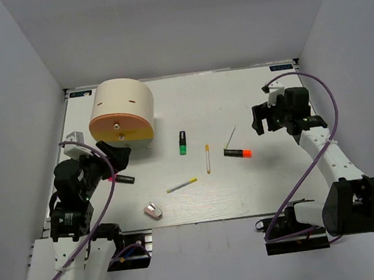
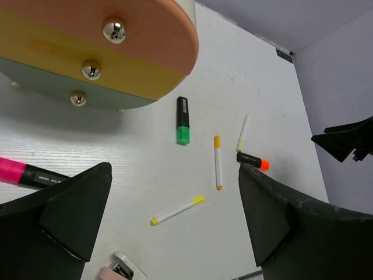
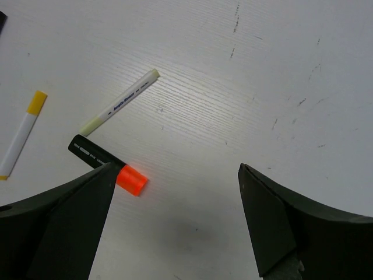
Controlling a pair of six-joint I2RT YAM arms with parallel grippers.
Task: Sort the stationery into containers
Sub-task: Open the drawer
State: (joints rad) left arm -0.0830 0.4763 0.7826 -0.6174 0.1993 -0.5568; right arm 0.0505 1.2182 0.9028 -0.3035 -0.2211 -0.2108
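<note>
Seven loose pieces of stationery lie on the white desk [image 1: 280, 183], all outside the container. The cream cylindrical box [image 1: 121, 110] stands at the upper left of the top view, its orange round face turned toward the arms. In the left wrist view three small metal knobs [image 2: 91, 70] show on that face and on the yellow and grey-green bands under it.

Near the middle of the top view a green-capped marker [image 1: 182, 142] lies almost upright in the frame, cap toward the bottom. Right of it is a white pen with a yellow cap [image 1: 207, 158], also near vertical. A second white-and-yellow pen [image 1: 181, 184] lies slanted below the two. Further right, a slim white pen with pale ends [image 1: 230, 137] leans diagonally. Its lower end is just beside the black barrel of the orange-capped marker [image 1: 238, 152]. The pink-capped marker [image 1: 120, 178] lies at the left, below the box, and the pink-white stapler-like gadget sits near the desk's lower edge.

The left claw [image 2: 173, 175] hovers beside the pink-capped marker with its fingers spread wide and nothing between them. The right claw [image 3: 175, 169] is above the right part of the desk near the orange-capped marker, likewise spread wide and holding nothing.
</note>
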